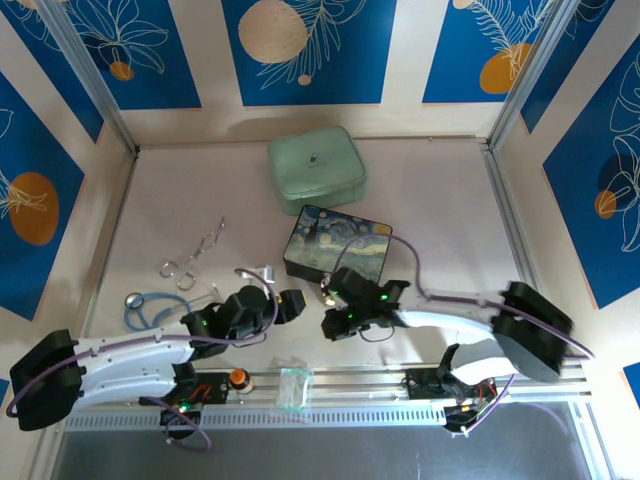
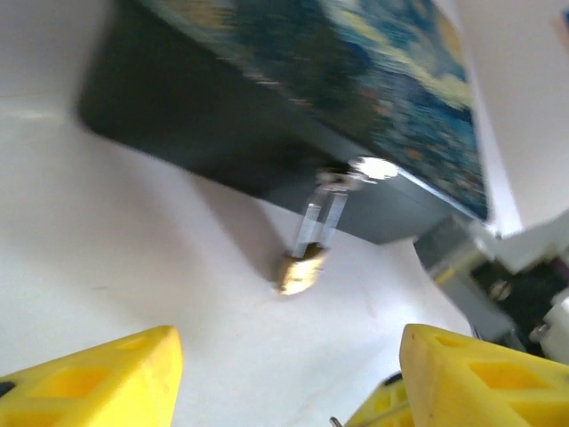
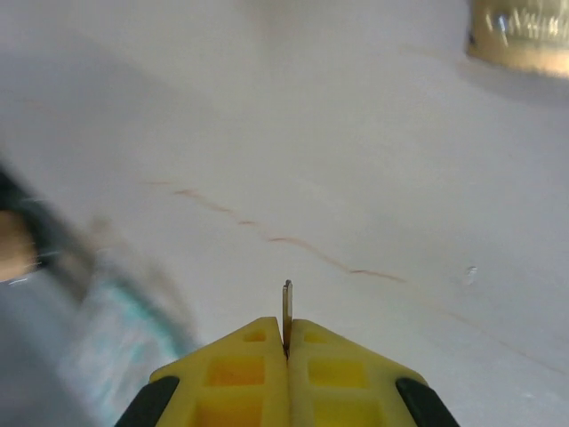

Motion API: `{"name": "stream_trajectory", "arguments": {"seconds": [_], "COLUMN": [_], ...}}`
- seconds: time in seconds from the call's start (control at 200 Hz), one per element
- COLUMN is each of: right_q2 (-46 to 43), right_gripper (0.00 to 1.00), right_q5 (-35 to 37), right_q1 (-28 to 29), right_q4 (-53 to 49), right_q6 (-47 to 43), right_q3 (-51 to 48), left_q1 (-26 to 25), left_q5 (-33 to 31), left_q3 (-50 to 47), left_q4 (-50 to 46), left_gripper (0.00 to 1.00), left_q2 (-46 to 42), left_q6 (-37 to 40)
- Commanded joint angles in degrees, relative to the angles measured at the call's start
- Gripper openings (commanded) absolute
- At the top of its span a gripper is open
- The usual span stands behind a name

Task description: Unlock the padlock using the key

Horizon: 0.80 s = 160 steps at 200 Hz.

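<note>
The small brass padlock [image 2: 300,271] hangs by its silvery shackle [image 2: 322,218] from the latch [image 2: 369,167] on the front of the dark starry-night box [image 1: 340,245]. Its body rests on the table. My left gripper [image 2: 284,378] is open, with its yellow fingers [image 2: 98,378] spread wide just in front of the padlock and nothing between them. My right gripper [image 3: 286,331] is shut on the thin grey key [image 3: 287,307], whose blade sticks out edge-on past the fingertips. The padlock [image 3: 524,36] lies ahead and to the right of the key. From above, both grippers meet near the padlock [image 1: 326,296].
A mint-green case [image 1: 317,168] sits behind the box. A silvery looped wire piece [image 1: 195,250] and a stethoscope [image 1: 150,305] lie on the left. A clear plastic piece [image 1: 295,385] and an orange knob [image 1: 238,377] sit on the near rail.
</note>
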Motion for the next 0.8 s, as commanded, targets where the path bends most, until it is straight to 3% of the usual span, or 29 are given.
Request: {"name": "stream_trajectory", "arguments": {"seconds": [0.0, 0.065, 0.28, 0.37, 0.64, 0.795], "right_q2": [-9.18, -13.26, -16.12, -16.37, -17.16, -17.35], "right_gripper": [0.00, 0.00, 0.00, 0.00, 0.00, 0.00], "right_q5": [-12.42, -16.07, -25.05, -27.65, -31.41, -32.73], "right_q1": [-2.68, -5.06, -9.36, -10.70, -14.12, -15.79], "right_q4": [7.80, 9.42, 12.06, 15.39, 24.60, 28.37], "right_q6": [-5.30, -5.35, -5.12, -3.61, 1.70, 3.91], "right_q3": [-2.84, -3.94, -3.47, -4.33, -7.54, -8.45], "left_q1": [0.40, 0.40, 0.27, 0.22, 0.22, 0.23], "left_q5": [9.16, 12.17, 22.89, 22.79, 19.95, 20.67], "left_q3": [3.30, 3.30, 4.21, 4.14, 0.22, -0.31], "left_q4": [8.22, 12.09, 22.71, 22.58, 27.02, 28.49], "left_gripper": [0.60, 0.55, 0.54, 0.53, 0.33, 0.26], "left_q2": [0.72, 1.03, 4.62, 4.86, 3.55, 3.76], "left_q6": [7.90, 9.53, 11.07, 11.13, 7.14, 5.87]}}
